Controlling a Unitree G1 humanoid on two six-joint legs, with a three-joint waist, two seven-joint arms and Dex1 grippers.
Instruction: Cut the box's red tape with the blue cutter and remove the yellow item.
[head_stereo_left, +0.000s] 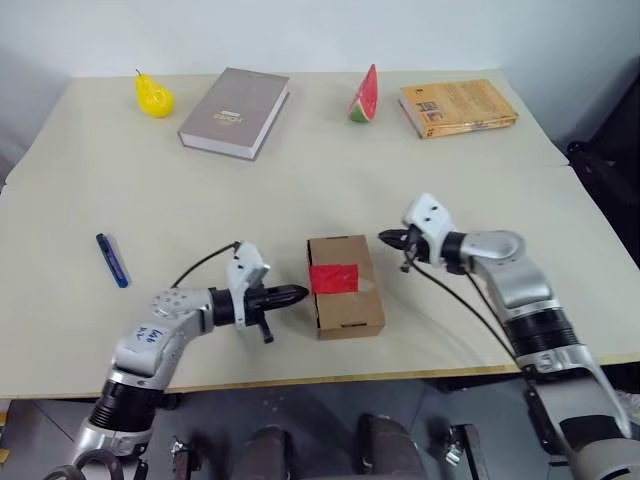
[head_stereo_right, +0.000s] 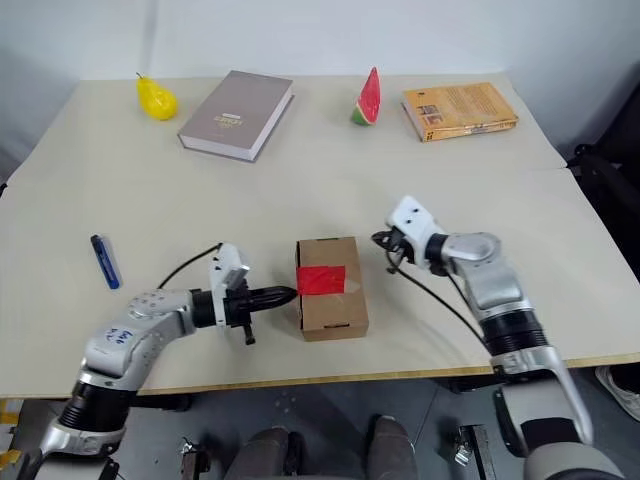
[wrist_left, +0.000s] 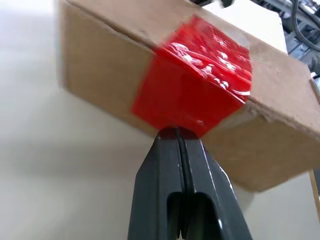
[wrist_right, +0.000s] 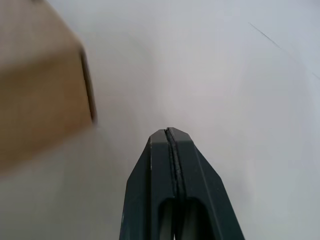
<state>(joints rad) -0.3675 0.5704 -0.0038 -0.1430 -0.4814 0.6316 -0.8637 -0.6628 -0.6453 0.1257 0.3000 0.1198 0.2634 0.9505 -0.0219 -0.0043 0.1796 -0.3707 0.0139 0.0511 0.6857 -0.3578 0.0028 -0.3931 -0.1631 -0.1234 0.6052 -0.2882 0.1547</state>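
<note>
The small brown box (head_stereo_left: 345, 300) lies near the table's front edge, with the red tape (head_stereo_left: 333, 278) across its top and down its left side. My left gripper (head_stereo_left: 300, 294) is shut with nothing in it, its tip right at the box's left side; in the left wrist view its tip (wrist_left: 176, 132) sits at the lower edge of the red tape (wrist_left: 195, 90). My right gripper (head_stereo_left: 385, 238) is shut and empty, hovering just past the box's far right corner. The blue cutter (head_stereo_left: 113, 260) lies on the table far to the left. The yellow item is in plain view.
Along the far edge sit a yellow pear (head_stereo_left: 153, 96), a grey book (head_stereo_left: 235, 110), a watermelon slice (head_stereo_left: 365, 97) and an orange book (head_stereo_left: 458, 107). Bare table (head_stereo_left: 200, 200) spreads between them and the box.
</note>
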